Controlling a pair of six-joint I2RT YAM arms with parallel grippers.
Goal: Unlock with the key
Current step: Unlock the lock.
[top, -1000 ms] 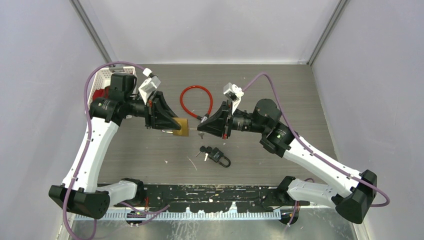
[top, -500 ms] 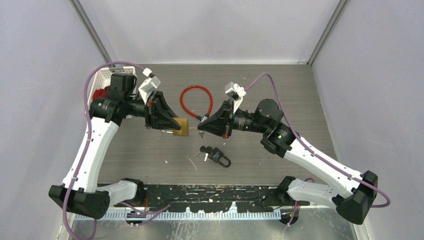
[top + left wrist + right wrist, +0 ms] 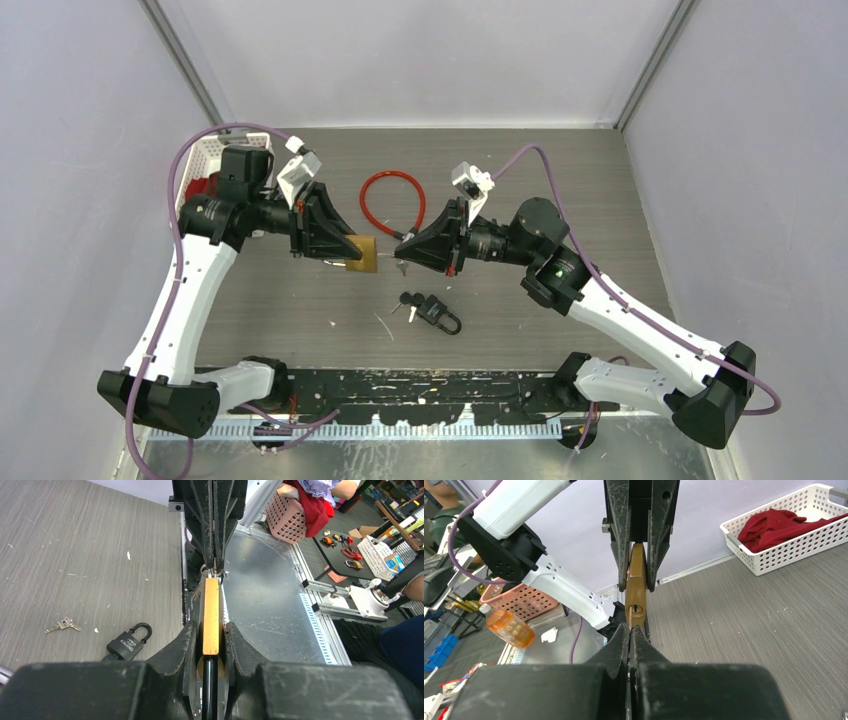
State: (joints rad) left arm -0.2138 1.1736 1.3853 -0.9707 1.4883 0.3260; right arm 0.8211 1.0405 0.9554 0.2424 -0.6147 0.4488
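Note:
My left gripper (image 3: 352, 252) is shut on a brass padlock (image 3: 364, 253) and holds it above the table. The padlock's narrow side shows between the jaws in the left wrist view (image 3: 211, 610). My right gripper (image 3: 400, 250) is shut on a thin silver key (image 3: 629, 616), level with the padlock and facing it. In the right wrist view the key's tip sits at the keyhole in the padlock's bottom face (image 3: 636, 596). I cannot tell how deep it goes. The key's ring (image 3: 215, 572) shows at the padlock's end.
A black padlock (image 3: 440, 314) with a bunch of keys (image 3: 408, 301) lies on the table in front of the grippers. A red cable loop (image 3: 390, 200) lies behind them. A white basket (image 3: 203, 160) with red cloth stands at the back left.
My right gripper has barely moved. The left arm has held still.

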